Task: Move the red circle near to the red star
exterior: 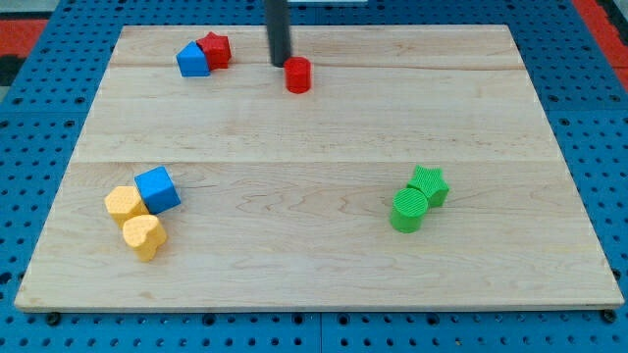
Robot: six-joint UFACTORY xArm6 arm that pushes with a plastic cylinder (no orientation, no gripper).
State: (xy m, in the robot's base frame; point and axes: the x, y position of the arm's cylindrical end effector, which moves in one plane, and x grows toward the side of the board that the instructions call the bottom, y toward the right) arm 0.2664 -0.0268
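Camera view, taking the red circle as landmark and starting from the view's bottom: a yellow heart-like block and a second yellow block lie far below and to its left, touching a blue cube. Far below and to its right, a green circle touches a green star. All of these sit well clear of the path.

The red circle stands on the wooden board near the top edge. My tip is just to its upper left, close, perhaps touching; I cannot tell which. There is no pincer here, only a bare rod that holds nothing.

The red star sits to the circle's left and slightly higher, touching a blue block.

As I judge it, the tip stands on the wrong side. It should circle round to the circle's right, slightly below centre, then push steadily leftward, stopping short so neither the star nor the blue block is knocked.
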